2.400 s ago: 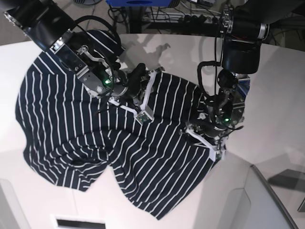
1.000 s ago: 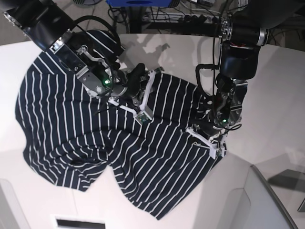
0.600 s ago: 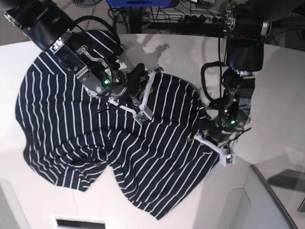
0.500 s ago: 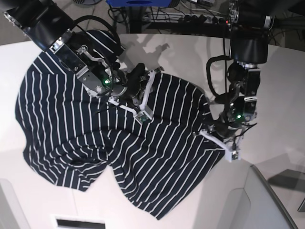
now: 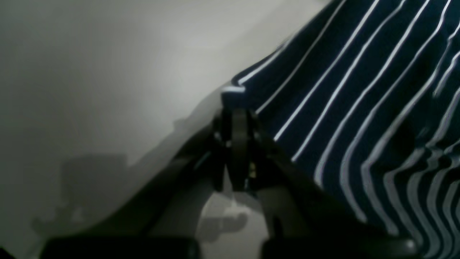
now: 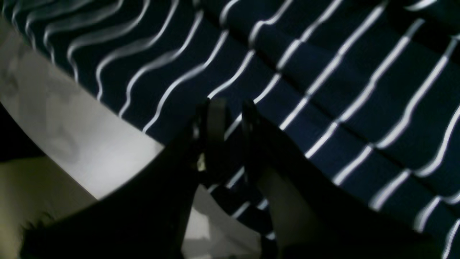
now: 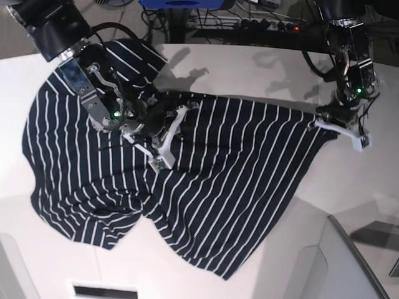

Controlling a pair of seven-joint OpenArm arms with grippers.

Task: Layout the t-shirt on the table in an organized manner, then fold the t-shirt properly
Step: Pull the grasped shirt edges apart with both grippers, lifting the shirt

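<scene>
The dark navy t-shirt (image 7: 212,187) with thin white stripes lies spread over the white table (image 7: 249,68), still rumpled at its lower left. My left gripper (image 7: 321,119) is at the shirt's right corner. In the left wrist view it (image 5: 235,108) is shut on the shirt's hem (image 5: 359,90) low over the table (image 5: 107,54). My right gripper (image 7: 171,112) rests on the shirt's upper middle. In the right wrist view its jaws (image 6: 230,118) stand almost together with striped fabric (image 6: 323,72) between them, near the table's curved edge (image 6: 72,136).
Cables and a power strip (image 7: 249,25) lie past the table's far edge, beside a blue object (image 7: 181,3). A grey panel (image 7: 355,255) stands at the lower right. The shirt's lower hem reaches close to the table's near edge.
My left gripper has pulled the shirt's corner right and away, stretching the right side flat. My right gripper has shifted slightly left and down on the shirt.
</scene>
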